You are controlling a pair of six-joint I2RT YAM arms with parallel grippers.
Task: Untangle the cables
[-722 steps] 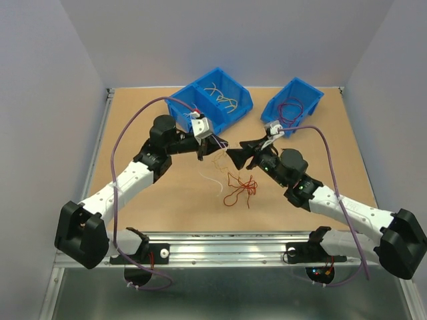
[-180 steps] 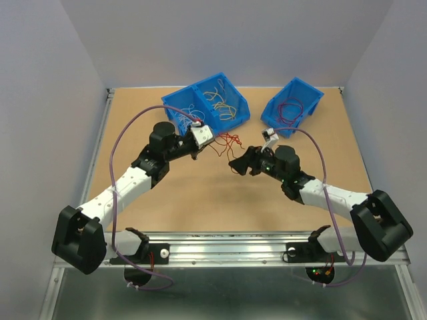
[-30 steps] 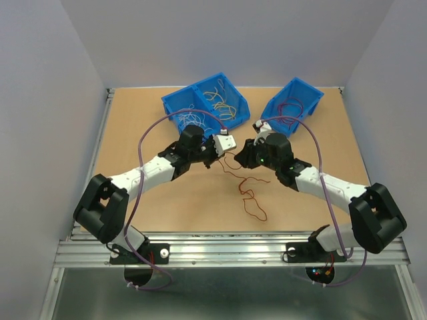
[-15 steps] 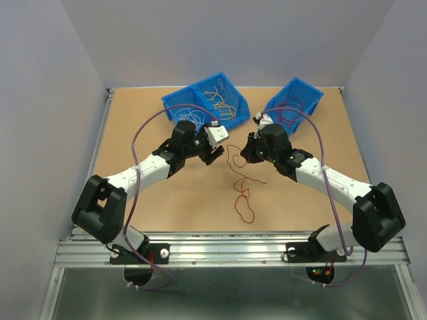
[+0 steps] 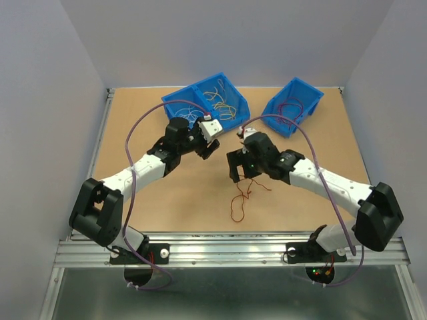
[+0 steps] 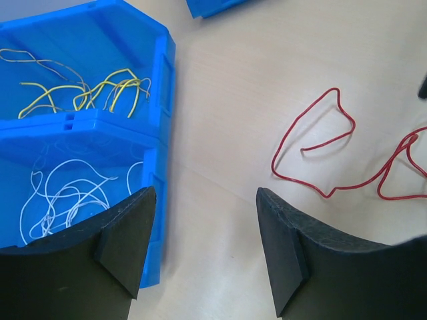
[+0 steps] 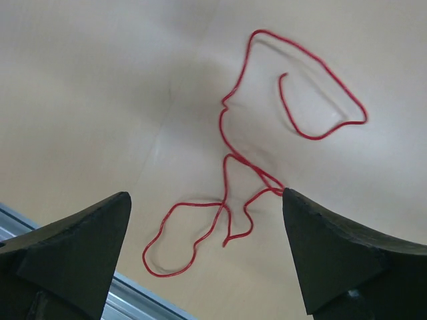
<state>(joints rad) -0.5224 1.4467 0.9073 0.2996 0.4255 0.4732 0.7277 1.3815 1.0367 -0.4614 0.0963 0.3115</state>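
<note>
Two blue bins at the far side of the counter (image 5: 133, 200): a double bin (image 6: 100, 123) on the left and a small bin (image 5: 312, 100) on the right. Cables sorted by colour: white wires (image 6: 67, 197) in the double bin's nearer compartment, yellow wires (image 6: 100, 93) in its farther one, and red wires (image 5: 289, 108) in the small bin, all too tangled to count. One loose red cable (image 7: 221, 127) lies curled on the bare counter between the arms; cannot tell whether it is one strand or two. Two arms, two pincers. A second ago both pincers held this red cable up between them, and half a second ago it dangled from the right one alone; now it has dropped flat and neither touches it. The left arm (image 5: 133, 177) has drawn back toward the double bin, its pincer (image 6: 203, 197) spread and empty, over the bin's front edge, with the cable off to its right. The right arm (image 5: 327, 183) reaches across to the centre, its pincer (image 7: 205, 195) spread wide and pointing down, directly above the cable, clear of it.
</note>
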